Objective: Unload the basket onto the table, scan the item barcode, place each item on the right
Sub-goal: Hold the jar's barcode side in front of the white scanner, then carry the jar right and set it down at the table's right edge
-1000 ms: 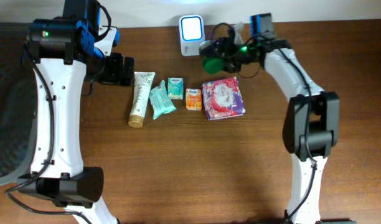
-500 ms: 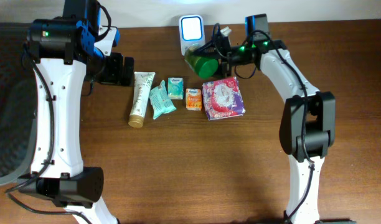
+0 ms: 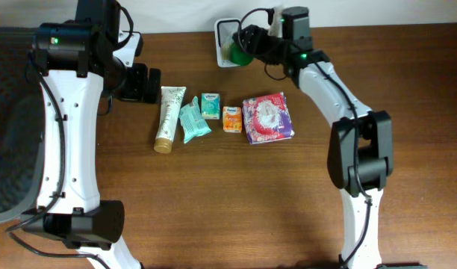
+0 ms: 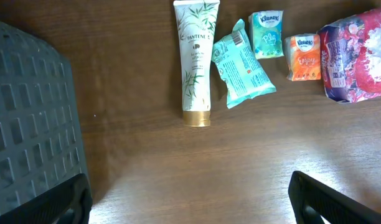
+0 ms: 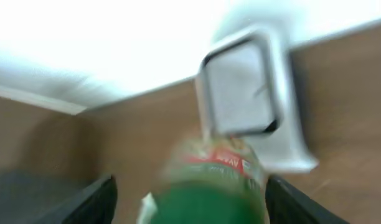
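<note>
The bench [image 3: 213, 194] is dark brown wood with a visible grain, and it fills nearly the whole overhead view. A pale wall [image 3: 378, 11] runs along its far edge. In the right wrist view that wall is washed out to a white glare. Lamp light makes a bright patch on the wood in the left wrist view. On the bench's left side sits a grey gridded bin [image 4: 28, 124].

A white scanner [image 3: 227, 33] stands at the far edge of the bench, against the wall. The right claw [image 3: 249, 41] pinches a green bottle [image 3: 240, 51] and holds it just in front of the scanner's window. In the right wrist view the bottle is blurred. Its red label band shows below the scanner's grey face.

A row of goods lies across the middle of the bench:
- a Pantene tube [image 4: 195, 59], with its gold cap toward the near side
- a teal packet [image 4: 243, 62], just beside the tube and tilted
- a small Kleenex pack [image 4: 267, 34]
- a small orange pack [image 4: 304, 57]
- a pink and purple packet [image 3: 267, 117] at the right end

The left claw [image 4: 190, 205] hangs over the left part of the bench, near the tube. It is spread wide with nothing between its fingers.
</note>
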